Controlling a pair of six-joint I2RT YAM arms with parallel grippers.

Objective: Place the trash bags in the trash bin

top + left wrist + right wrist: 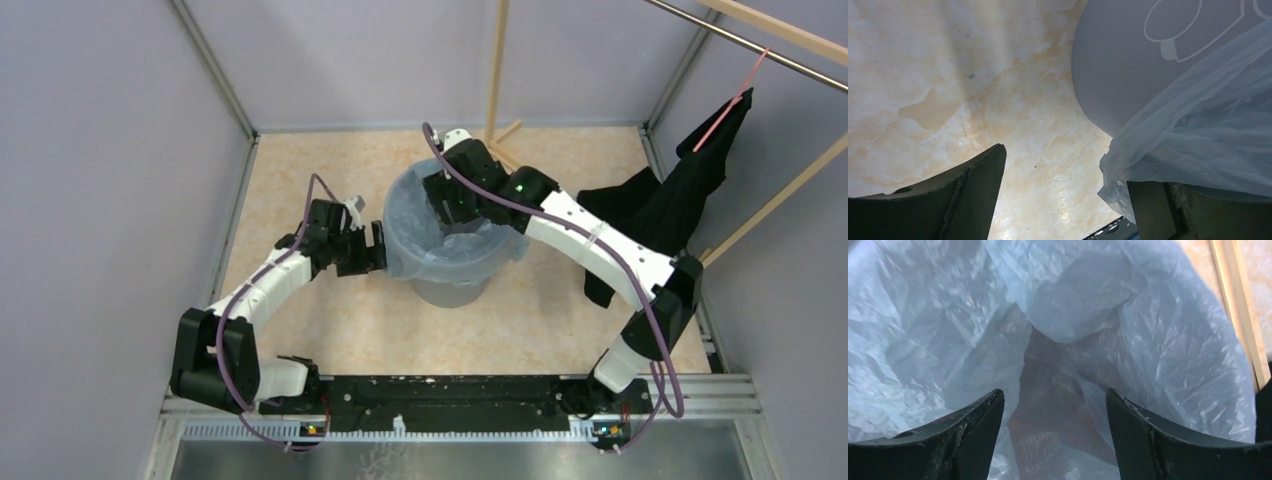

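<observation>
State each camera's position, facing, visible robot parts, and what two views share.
Top external: above and behind, looking down on table; left arm, right arm show.
Left wrist: beside trash bin, facing its wall and table; left gripper fingers show.
Right wrist: over trash bin, looking into trash bag; right gripper fingers show.
Shared: trash bag.

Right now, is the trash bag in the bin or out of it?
In: the trash bag lines the trash bin, spread open, its edge draped over the rim.
</observation>
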